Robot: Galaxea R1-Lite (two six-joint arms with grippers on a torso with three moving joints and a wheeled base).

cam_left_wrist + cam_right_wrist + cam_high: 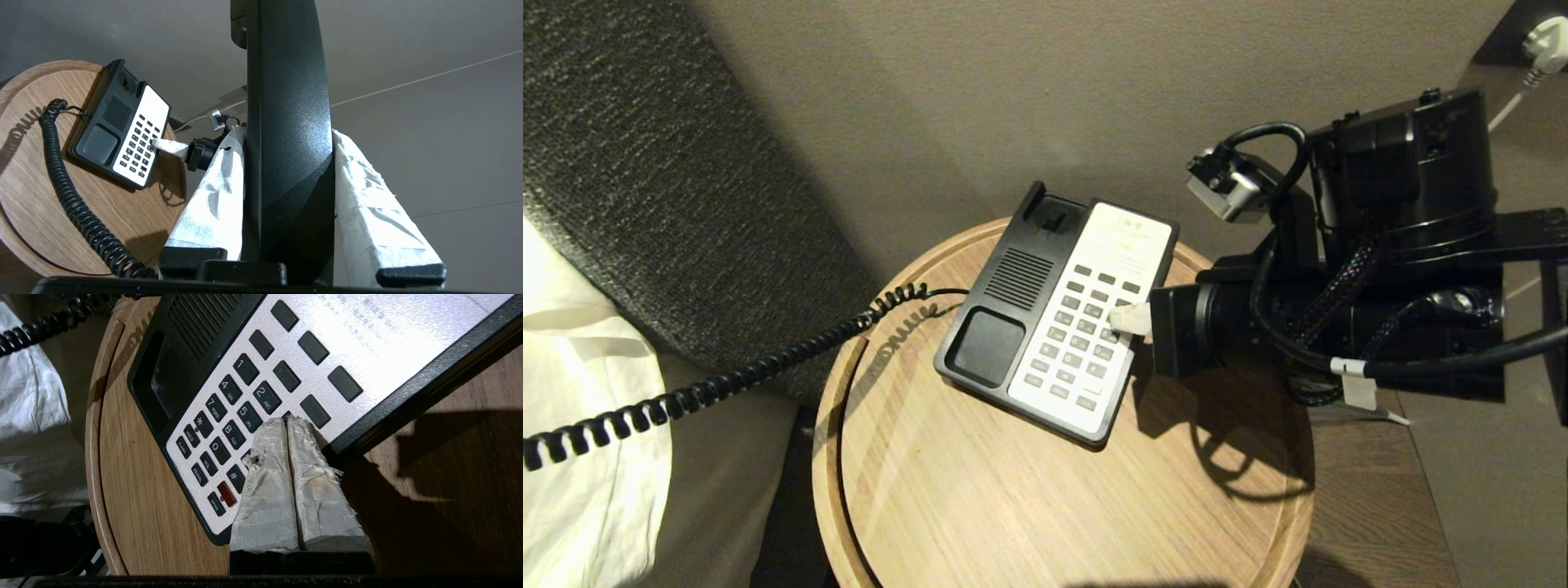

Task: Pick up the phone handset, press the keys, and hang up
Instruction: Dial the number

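Two grippers in play rn. Right gripper (287,421) has its taped fingers (267,486) pressed flat together, no gap, nothing held, and the tips are sitting down on the keypad (1078,339) of the phone base (1058,314), right by the 5 and 2 keys, on the side of the number block nearer the arm. Left gripper (286,134) is clamping the phone handset (288,122) between its two white-wrapped fingers (369,196), jaws about halfway apart bc the black receiver is filling the gap. Handset is up off the base, well apart from it, off to the robot's left and outside the head view. Its cradle, the black half of the base w/ the speaker grille, is sitting bare. Coiled cord (719,384) is running from the base's left edge, across the rim of the round wooden table (1013,506) and off toward white bedding (580,408) on the left. Base is lying angled on the tabletop, close to the beige wall (1013,90).
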